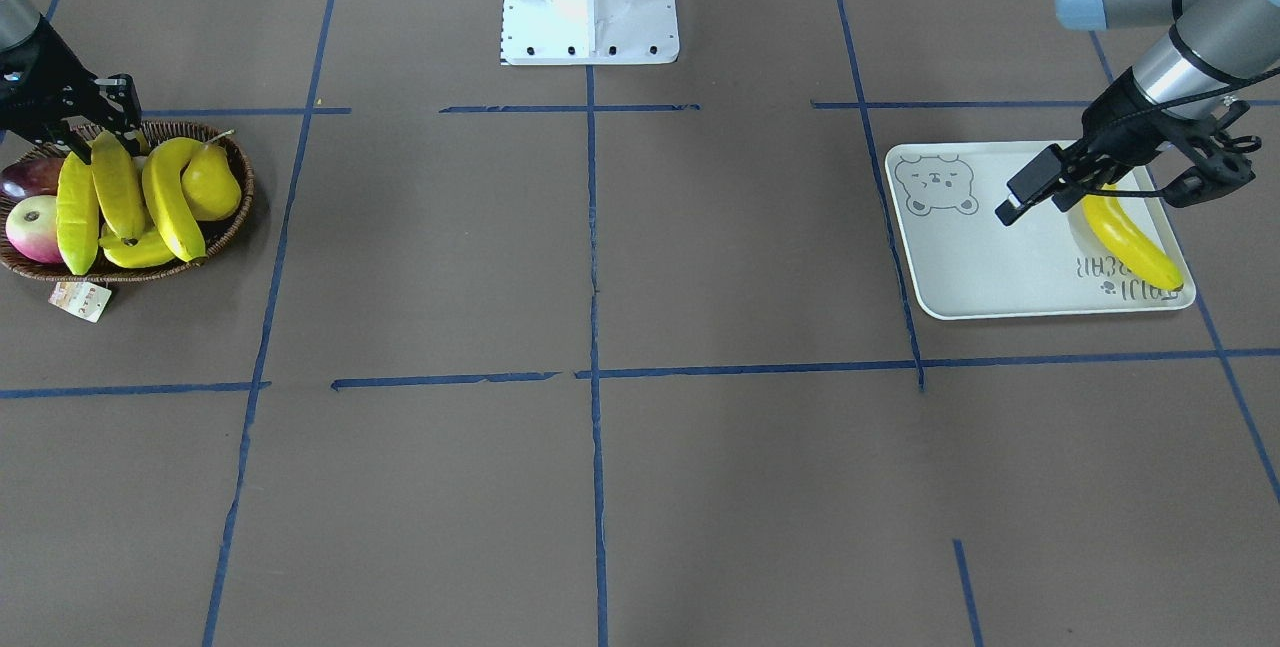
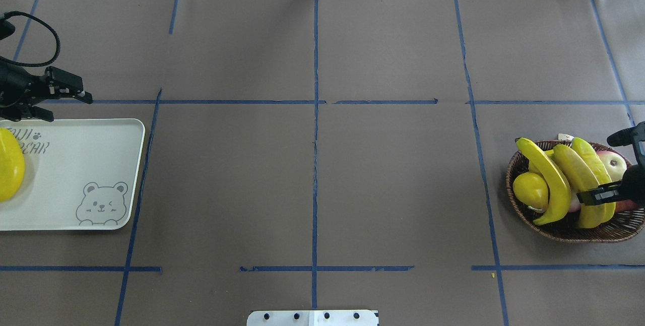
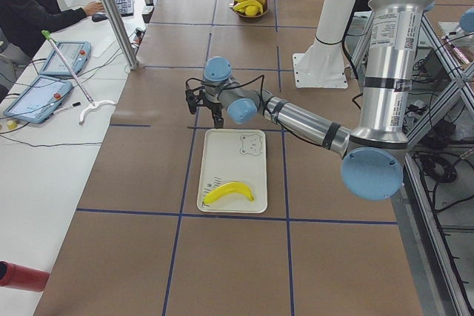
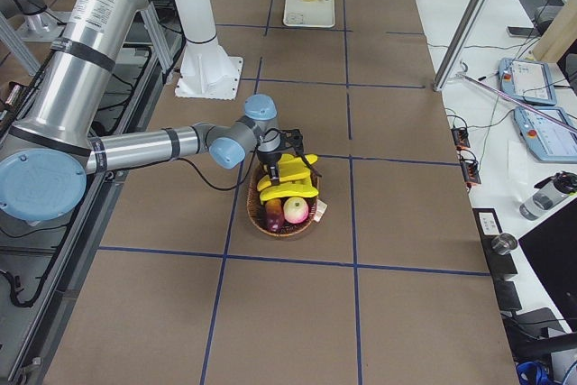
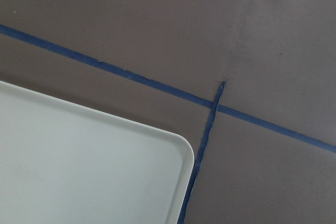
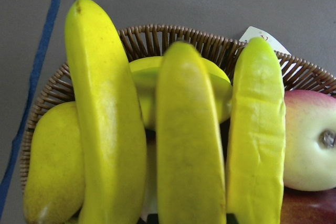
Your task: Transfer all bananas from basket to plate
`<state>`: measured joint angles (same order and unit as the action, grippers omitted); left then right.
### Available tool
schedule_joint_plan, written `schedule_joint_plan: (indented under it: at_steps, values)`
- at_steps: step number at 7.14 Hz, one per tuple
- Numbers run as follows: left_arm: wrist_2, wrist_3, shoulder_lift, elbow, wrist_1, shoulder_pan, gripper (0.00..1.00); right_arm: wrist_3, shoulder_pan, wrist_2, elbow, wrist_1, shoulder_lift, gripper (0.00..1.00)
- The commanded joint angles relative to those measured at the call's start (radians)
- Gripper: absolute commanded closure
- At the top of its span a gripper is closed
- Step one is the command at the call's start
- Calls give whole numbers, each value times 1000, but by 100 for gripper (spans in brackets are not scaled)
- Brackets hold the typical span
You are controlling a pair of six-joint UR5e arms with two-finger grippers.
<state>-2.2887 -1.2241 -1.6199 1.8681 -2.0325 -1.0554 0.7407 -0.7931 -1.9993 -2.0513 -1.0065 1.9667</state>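
Exterior front-facing view: we find one banana (image 1: 1130, 242) lying on the plate (image 1: 990, 267), at the lettered end, away from the bear face. Its long axis runs across the plate's width, a little slanted, with its bowed back toward the bear face.

The other three bananas are in the basket (image 2: 574, 234), well apart from the plate at the other end of the bench (image 1: 600, 487). Two of them lie side by side, their long axes running from the robot's side toward the far side. One (image 2: 549, 180) is next to a pear (image 2: 529, 190), the other (image 2: 572, 167) next to a starfruit (image 2: 597, 162). The third (image 1: 135, 252) lies crosswise beneath them.

The left hand (image 2: 69, 107) hangs raised by the plate's edge farther from the robot. It is released, fingers spread and holding nothing. The left forearm slants down to it from the robot's side.

The right hand (image 1: 102, 135) sits at the robot-side end of the banana beside the starfruit, with a finger on each side of that fruit. We cannot tell whether it is clenched on it. In the exterior right view the right forearm lies nearly level, reaching out to the basket.
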Motion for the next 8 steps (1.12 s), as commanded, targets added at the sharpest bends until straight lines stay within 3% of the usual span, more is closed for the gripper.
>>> schedule_joint_plan:
  at_steps: [1, 3, 4, 7, 8]
  values:
    - [0, 0, 0, 0, 0, 2, 0, -3, -11, -1, -4, 2, 0, 96]
    - [0, 0, -2, 2, 0, 2, 0, -15, -88, -41, -27, 2, 1, 98]
    - [-2, -5, -2, 2, 0, 2, 0, -24, -165, -117, -47, 2, 0, 99]
    - [-2, -20, -5, 3, 0, 2, 0, -21, -423, -526, -58, -1, -75, 100]
    - [-2, -21, -6, 3, -2, 9, 0, 0, -428, -577, -52, -7, -142, 100]
